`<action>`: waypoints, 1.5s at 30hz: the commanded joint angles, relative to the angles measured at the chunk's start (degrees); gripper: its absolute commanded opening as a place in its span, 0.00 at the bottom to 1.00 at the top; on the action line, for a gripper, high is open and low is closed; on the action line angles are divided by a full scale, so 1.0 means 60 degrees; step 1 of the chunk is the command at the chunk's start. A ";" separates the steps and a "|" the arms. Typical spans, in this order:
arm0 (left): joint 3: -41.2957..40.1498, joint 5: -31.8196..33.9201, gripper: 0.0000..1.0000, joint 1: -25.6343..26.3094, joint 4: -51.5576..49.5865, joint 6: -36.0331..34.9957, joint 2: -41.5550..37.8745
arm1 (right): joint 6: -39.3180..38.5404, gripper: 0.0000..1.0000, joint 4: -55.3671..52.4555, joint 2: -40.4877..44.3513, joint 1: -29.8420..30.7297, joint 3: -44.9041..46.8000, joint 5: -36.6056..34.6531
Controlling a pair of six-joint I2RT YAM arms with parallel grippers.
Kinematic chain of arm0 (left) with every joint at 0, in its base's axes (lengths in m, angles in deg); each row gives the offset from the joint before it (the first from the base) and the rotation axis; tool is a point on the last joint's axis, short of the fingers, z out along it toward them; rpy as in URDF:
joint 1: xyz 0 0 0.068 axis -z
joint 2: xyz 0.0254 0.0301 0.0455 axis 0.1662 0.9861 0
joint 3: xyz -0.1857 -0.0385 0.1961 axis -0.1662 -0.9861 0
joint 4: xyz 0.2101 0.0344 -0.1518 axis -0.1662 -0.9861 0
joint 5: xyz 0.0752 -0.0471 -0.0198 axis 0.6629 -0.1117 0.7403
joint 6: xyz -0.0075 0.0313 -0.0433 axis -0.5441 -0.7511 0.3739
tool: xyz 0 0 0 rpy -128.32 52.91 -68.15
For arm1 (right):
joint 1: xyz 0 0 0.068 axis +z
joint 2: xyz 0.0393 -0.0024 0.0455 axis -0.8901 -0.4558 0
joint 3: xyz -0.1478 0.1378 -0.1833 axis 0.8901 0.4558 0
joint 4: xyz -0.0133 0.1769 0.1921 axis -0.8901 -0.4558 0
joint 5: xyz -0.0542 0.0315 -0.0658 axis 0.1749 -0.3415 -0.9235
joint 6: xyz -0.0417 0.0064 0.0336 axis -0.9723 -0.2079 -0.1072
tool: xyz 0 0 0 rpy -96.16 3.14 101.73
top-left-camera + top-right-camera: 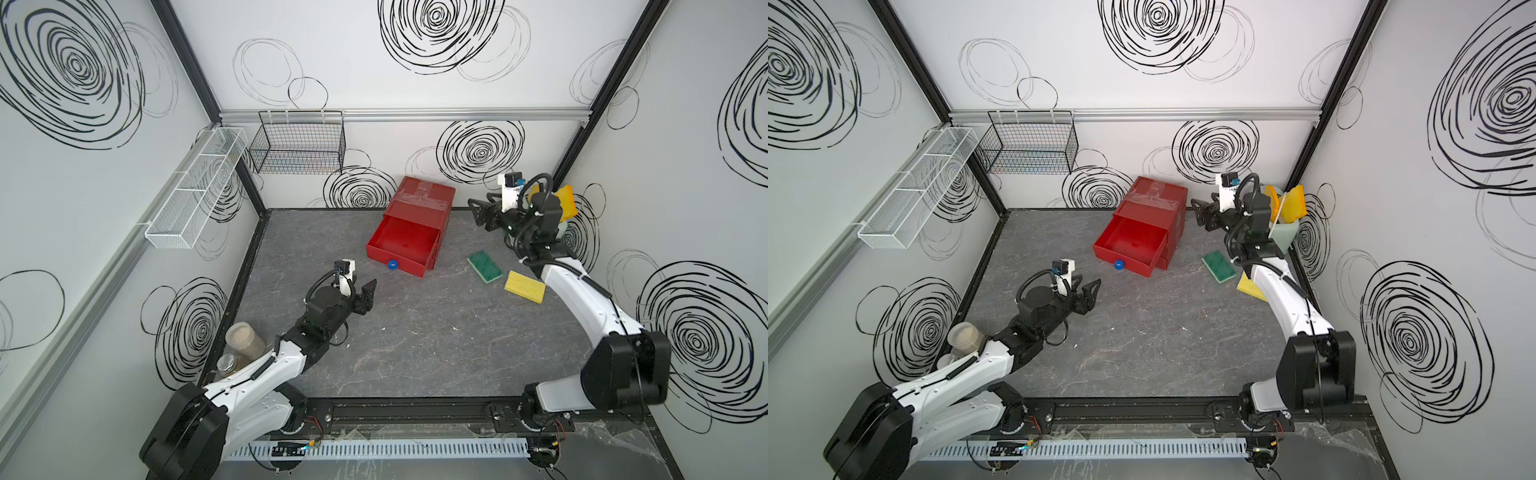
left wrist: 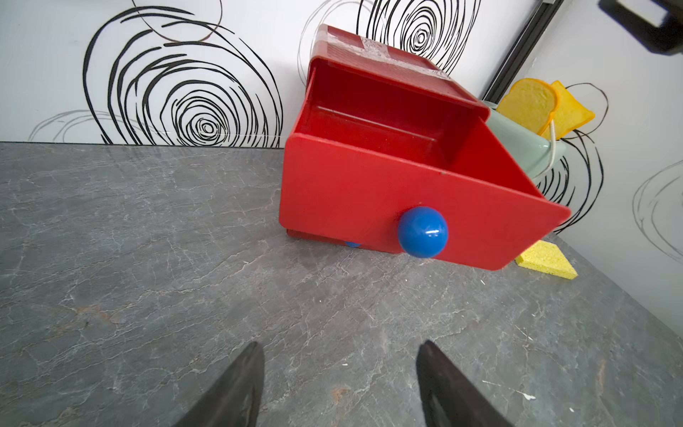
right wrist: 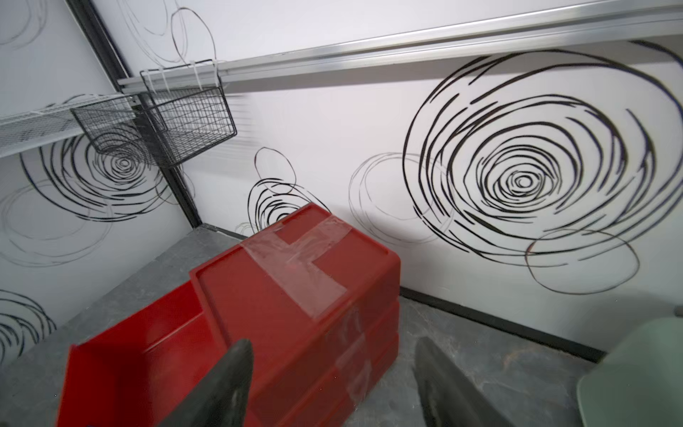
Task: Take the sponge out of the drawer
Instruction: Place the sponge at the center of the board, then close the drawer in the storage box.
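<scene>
In both top views the red drawer unit (image 1: 424,197) stands at the back of the grey table (image 1: 415,353), just above the middle of the frame. Its top drawer (image 1: 405,239) stands open toward the lower left, showing a bare red floor, with a blue knob (image 1: 392,264) on the front panel. The green sponge (image 1: 484,268) lies flat on the table to the right of the drawer, apart from it. A yellow sponge (image 1: 525,286) lies just beside it, further to the lower right. The right gripper (image 1: 480,214), in the upper right of the frame, hovers beside the unit's right side. Its claw is spread wide with nothing in it, and in the right wrist view the dark fingers (image 3: 229,377) frame the unit's taped top. The left gripper (image 1: 368,293), left of centre, points toward the drawer front, short of the knob. Its claw is likewise spread and holds nothing.
</scene>
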 commanded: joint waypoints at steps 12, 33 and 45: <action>0.1457 0.0498 0.69 0.0731 -0.0200 -0.0393 0.0678 | 0.2650 0.00 0.0009 -0.6450 -0.1187 -0.5868 0.1199; 0.3867 0.0030 0.69 0.0877 0.0417 -0.0770 0.3482 | 0.3853 0.00 0.0951 -0.9744 -0.0554 -0.8641 0.4196; 0.3911 -0.0019 0.69 0.0694 0.0838 -0.1083 0.3474 | 0.3962 0.00 0.1274 -0.9542 -0.0483 -0.8034 0.4631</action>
